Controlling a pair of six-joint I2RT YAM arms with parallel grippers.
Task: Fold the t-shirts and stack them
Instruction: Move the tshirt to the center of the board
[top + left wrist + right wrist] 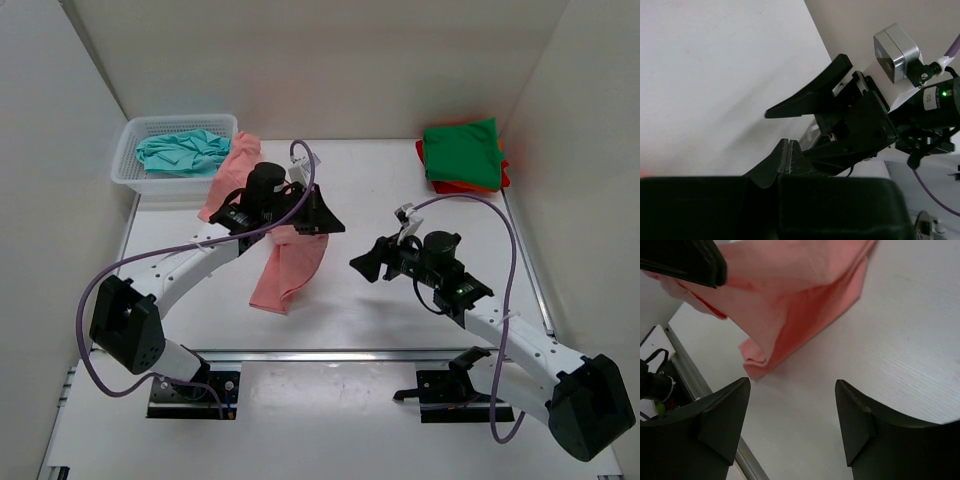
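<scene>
Salmon-pink t-shirt (290, 265) hangs in soft creased folds from left tool (324, 221).

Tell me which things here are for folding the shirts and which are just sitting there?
For the job:
- salmon pink cloth t-shirt
- teal cloth t-shirt
- green cloth t-shirt
- red and orange cloth under the green one

Just there:
- white plastic mesh basket
- white table

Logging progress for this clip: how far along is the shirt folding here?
Done: a green t-shirt lies folded atop the orange t-shirt and red t-shirt, far right. In hand: the salmon pink t-shirt hangs unfolded at the left gripper, grip unclear; the right gripper is open beside it. Left: the teal t-shirt, crumpled in the basket.
</scene>
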